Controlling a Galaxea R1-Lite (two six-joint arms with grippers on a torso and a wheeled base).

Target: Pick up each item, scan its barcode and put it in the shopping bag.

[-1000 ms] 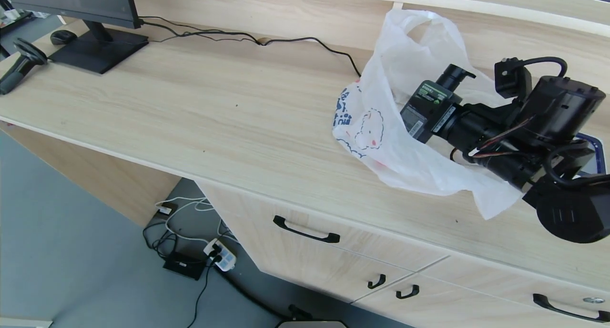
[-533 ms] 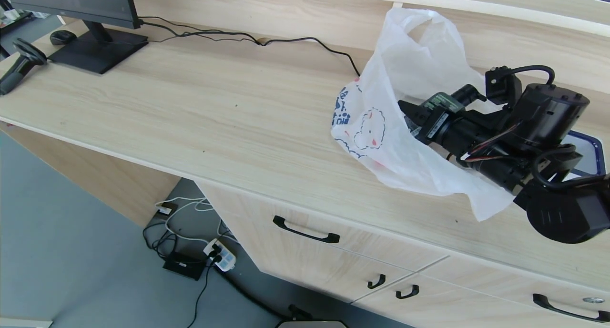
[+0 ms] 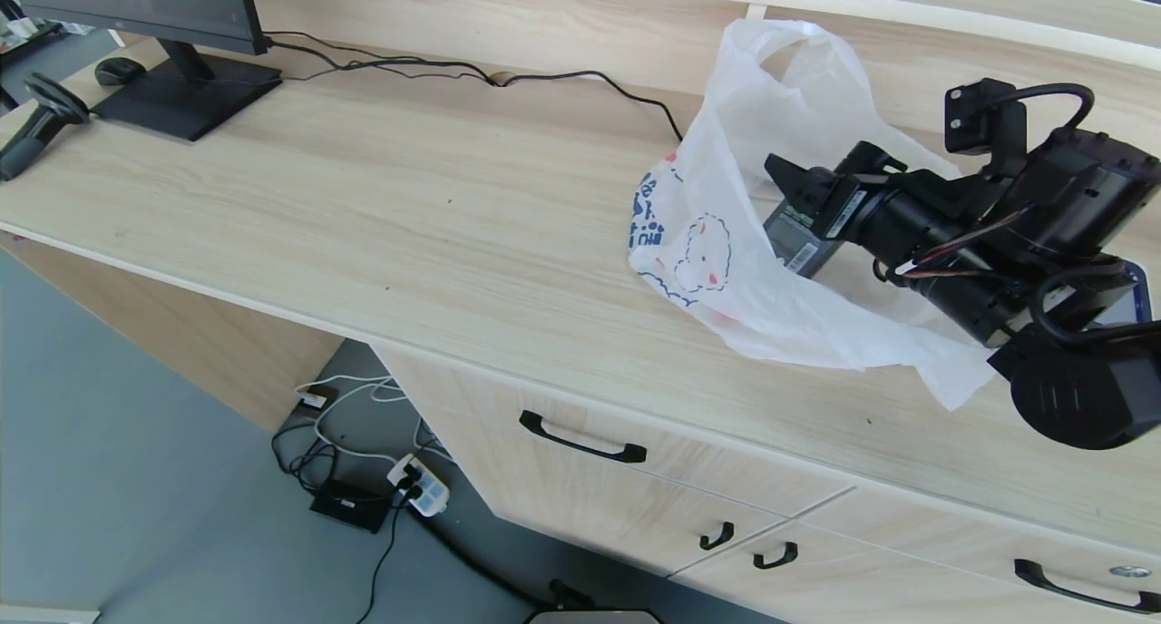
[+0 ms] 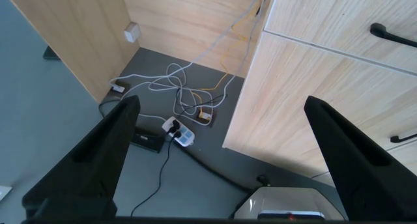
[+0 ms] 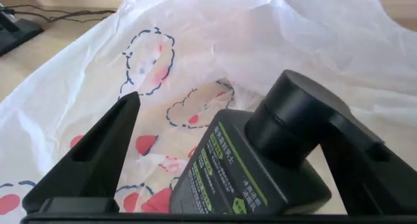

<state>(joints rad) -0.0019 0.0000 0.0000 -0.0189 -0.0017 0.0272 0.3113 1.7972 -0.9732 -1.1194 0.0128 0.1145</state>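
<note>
Inside the mouth of the white printed plastic shopping bag (image 3: 726,279), right gripper (image 3: 816,184) hangs, jaws spread; dark green-labelled bottle with black cap (image 5: 260,178) lies loose between them, seemingly ungripped, set to settle inside; left gripper (image 4: 221,100) splayed, empty.

No print is legible. The bottle (image 5: 267,152), lower centre, has a green label (image 5: 225,178) with tiny white text and a barcode (image 3: 802,258); the bag (image 3: 726,279) bears blue characters.

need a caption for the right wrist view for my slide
Dark bottle inside the white shopping bag, between the open jaws of the right gripper.
</note>
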